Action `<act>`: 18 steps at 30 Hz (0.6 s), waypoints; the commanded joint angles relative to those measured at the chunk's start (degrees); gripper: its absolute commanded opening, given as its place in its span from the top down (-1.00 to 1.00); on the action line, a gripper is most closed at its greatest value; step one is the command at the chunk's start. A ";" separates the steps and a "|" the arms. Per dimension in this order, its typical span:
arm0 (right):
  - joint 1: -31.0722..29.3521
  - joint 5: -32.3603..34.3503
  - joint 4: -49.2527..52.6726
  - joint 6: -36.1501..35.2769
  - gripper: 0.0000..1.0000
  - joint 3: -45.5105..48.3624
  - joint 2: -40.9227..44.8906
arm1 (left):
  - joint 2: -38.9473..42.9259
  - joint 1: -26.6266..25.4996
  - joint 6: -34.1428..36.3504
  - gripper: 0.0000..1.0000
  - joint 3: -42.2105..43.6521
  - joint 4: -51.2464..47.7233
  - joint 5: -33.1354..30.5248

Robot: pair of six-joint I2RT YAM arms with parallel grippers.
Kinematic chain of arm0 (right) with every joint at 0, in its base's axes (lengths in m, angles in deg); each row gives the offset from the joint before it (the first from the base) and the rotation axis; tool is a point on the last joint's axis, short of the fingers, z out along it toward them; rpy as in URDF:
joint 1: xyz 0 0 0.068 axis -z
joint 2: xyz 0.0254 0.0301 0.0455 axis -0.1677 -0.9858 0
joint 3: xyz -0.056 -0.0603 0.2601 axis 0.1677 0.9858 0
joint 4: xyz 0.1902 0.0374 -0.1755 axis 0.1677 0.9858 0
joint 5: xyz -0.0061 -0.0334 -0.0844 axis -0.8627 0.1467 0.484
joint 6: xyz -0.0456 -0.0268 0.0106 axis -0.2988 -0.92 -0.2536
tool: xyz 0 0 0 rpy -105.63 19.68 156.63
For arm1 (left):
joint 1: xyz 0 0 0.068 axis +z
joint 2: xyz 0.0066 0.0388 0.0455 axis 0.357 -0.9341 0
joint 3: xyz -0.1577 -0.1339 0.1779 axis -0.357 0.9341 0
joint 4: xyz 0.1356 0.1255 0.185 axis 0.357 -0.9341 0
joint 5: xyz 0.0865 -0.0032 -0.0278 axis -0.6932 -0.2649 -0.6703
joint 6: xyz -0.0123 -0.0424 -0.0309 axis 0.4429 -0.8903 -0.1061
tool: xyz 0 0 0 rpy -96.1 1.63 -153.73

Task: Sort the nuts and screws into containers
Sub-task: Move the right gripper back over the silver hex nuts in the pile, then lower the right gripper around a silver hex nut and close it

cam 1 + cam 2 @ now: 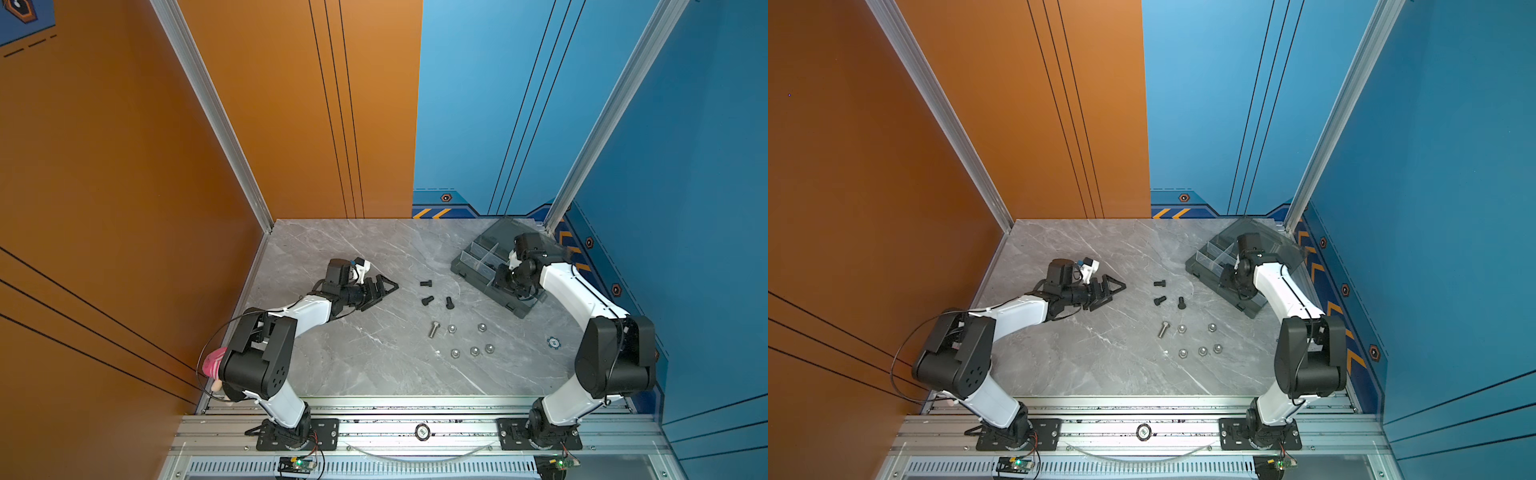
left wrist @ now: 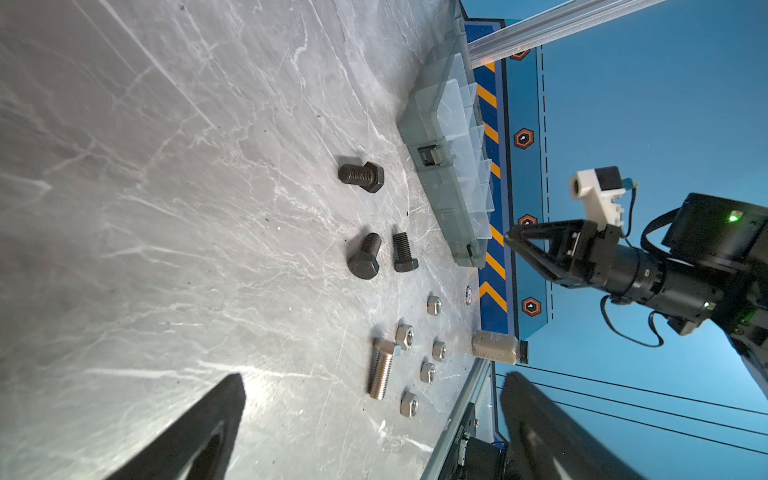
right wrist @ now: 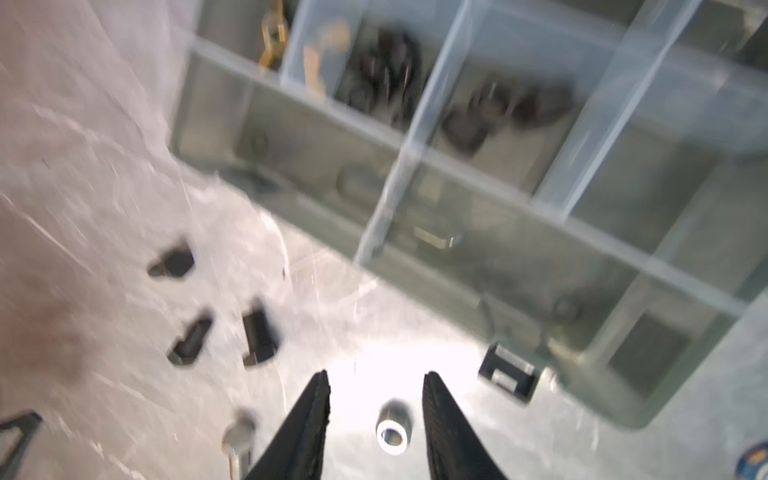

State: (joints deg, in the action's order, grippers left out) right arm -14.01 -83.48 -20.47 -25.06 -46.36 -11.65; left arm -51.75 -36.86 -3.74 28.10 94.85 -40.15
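Down between the right fingers, which stand parted and empty, a silver nut lies loose on the table near the organiser box: small, hard, light and slick, likely best pinched across opposite flats.

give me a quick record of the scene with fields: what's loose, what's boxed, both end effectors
loose screws: three black bolts, one silver hex bolt
loose nuts: five silver hex nuts, on the table
container: organiser box, lid open
box contents: dark pieces and brass-coloured pieces, blurred
left end effector: open, empty, low over the table
right end effector: open, empty, by the box
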 commanded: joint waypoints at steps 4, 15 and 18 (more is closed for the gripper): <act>-5.29 2.32 2.31 2.92 0.15 6.58 2.17 | -0.90 -0.85 0.24 -0.96 -1.28 -0.35 0.21; -9.88 2.55 -2.15 7.10 0.13 11.31 -2.76 | -0.80 -1.11 0.17 -0.95 -0.88 -0.39 0.04; -10.47 2.87 -1.73 6.09 0.14 10.62 -4.30 | -0.90 -1.11 0.09 -0.95 -1.06 -0.36 -0.05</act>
State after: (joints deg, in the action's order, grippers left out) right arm -23.85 -82.06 -21.78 -19.22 -35.54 -14.68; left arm -52.12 -37.54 -3.74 28.10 94.85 -40.15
